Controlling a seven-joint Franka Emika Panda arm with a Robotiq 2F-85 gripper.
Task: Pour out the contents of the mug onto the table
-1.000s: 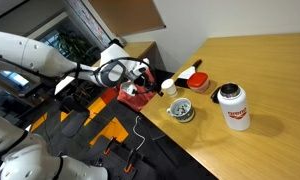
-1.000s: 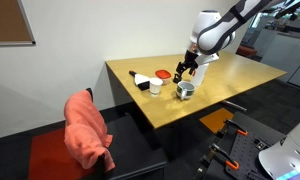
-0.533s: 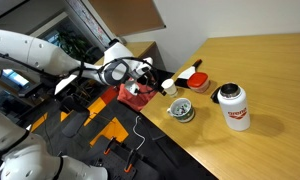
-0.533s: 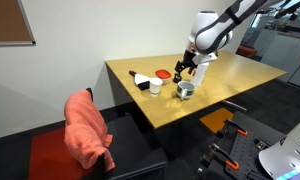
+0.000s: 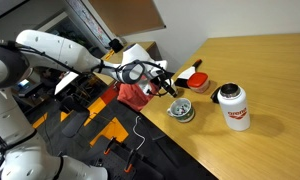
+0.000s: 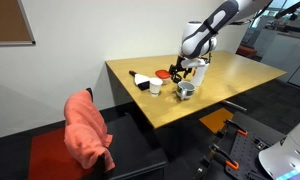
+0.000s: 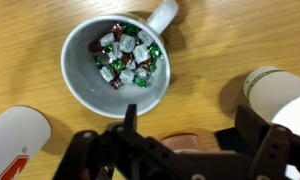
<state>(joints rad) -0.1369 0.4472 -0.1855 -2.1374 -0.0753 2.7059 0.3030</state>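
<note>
Gripper [image 7: 190, 128] jaws spread wide, nothing held between them. The mug [image 7: 114, 66] stands upright on the table [image 7: 25, 25], just ahead of the fingertips in the wrist view and not touched. Its handle is on the side away from the hand. The contents [image 7: 122, 58] are small pale bits, some flecked green and dark red, heaped in the bottom of the mug.

In an exterior view the gripper [image 5: 168, 82] hangs over the table [image 5: 260, 60] near its edge, with the mug [image 5: 181, 110] just beside and below it. In an exterior view from across, the gripper [image 6: 180, 68] is above the mug [image 6: 185, 90].

White jar [image 7: 15, 145] with a red label is near one side of the hand, a white cup [image 7: 275, 95] near the opposite side. Red object [image 7: 185, 148] under the palm, too blurred to identify.
</note>
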